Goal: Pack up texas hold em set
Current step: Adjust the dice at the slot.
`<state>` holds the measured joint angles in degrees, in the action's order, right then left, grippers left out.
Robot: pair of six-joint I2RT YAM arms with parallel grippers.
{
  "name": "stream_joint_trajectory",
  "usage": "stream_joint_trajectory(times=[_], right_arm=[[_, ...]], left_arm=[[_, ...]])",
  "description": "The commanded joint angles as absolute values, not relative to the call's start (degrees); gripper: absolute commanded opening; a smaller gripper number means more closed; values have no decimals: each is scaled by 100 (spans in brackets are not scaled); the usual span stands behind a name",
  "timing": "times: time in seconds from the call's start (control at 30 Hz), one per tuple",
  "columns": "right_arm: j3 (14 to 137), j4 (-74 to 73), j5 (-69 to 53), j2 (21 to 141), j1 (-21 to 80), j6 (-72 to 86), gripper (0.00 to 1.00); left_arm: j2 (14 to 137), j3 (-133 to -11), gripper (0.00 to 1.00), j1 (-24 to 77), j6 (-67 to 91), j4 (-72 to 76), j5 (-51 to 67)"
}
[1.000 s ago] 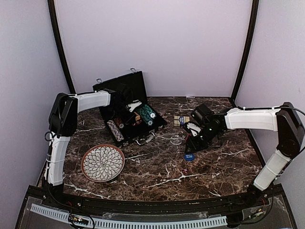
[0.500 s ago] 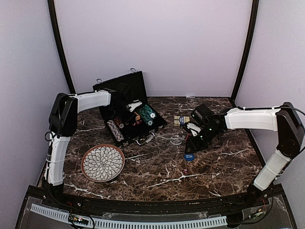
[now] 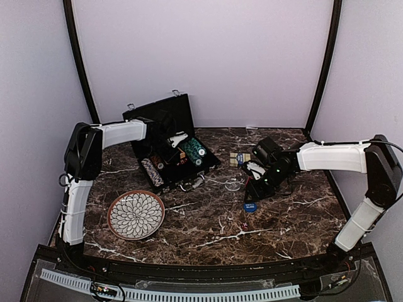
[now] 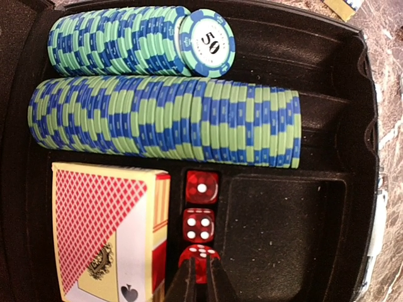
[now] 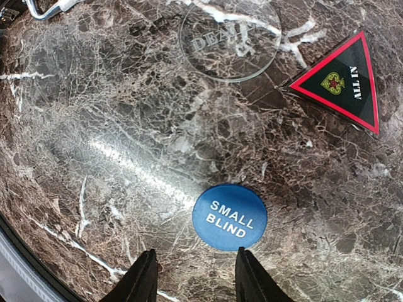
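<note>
Right now my left jaws are hanging inside the open briefcase (image 3: 160, 116). They are just starting to open, and their tips are sitting over the nearest of three red dice (image 4: 202, 187). The dice are lying in the slot beside the card deck (image 4: 104, 233), under two rows of green-and-blue chips (image 4: 170, 129). Out on the desk (image 3: 208, 223), well to the right of the briefcase, my right jaws are standing partly open and gripping nothing. The blue small-blind button (image 5: 230, 217) is lying flat just ahead of their tips, touching neither.
</note>
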<state>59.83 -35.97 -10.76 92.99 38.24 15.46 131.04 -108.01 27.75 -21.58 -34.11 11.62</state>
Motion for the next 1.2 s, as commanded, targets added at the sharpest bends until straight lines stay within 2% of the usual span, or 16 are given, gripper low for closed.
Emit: stream_joint_trajectory(times=[0.0, 0.43, 0.67, 1.17], right_arm=[[5978, -3515, -1164, 9366, 3788, 1520, 43], [5918, -3458, -1206, 9378, 3788, 1530, 43], [5909, -3454, -1220, 9395, 3780, 1529, 43], [5909, -3477, -1214, 9380, 3786, 1529, 43]], left_arm=[[12582, -10589, 8, 2855, -2030, -3319, 1459], [12463, -10388, 8, 2909, -1983, -3178, 1455], [12495, -10198, 9, 2894, -1973, -3019, 1059], [12797, -10448, 9, 2804, -1965, -3039, 982]])
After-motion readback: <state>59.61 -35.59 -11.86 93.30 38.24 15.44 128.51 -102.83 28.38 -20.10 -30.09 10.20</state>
